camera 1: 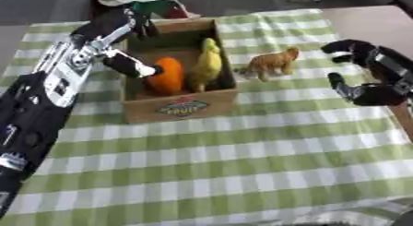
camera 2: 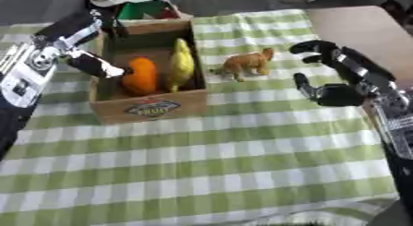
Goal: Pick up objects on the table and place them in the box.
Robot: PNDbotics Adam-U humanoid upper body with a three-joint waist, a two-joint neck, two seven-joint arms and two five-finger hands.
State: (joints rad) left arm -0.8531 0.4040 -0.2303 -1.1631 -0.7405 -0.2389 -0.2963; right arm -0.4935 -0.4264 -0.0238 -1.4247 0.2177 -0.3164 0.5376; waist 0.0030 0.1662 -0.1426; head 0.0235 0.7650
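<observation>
A cardboard box (camera 1: 181, 107) with a logo on its front wall stands on the checked cloth at the left. Inside it lie an orange round thing (camera 1: 168, 76) and a yellow long thing (camera 1: 207, 63) with a greenish top. My left hand (camera 1: 121, 29) hangs open over the box's left wall. Its fingers lie by the far left corner and its white-tipped thumb (camera 1: 135, 67) is against the orange thing. A brown toy animal (camera 1: 273, 61) stands on the cloth just right of the box. My right hand (camera 2: 343, 93) is to the animal's right, open with relaxed fingers, holding nothing.
The green and white checked cloth (camera 1: 242, 165) covers most of the table. Bare brown tabletop (camera 1: 363, 22) shows at the back right. Red, green and white things (camera 2: 141, 8) lie just beyond the box's far wall.
</observation>
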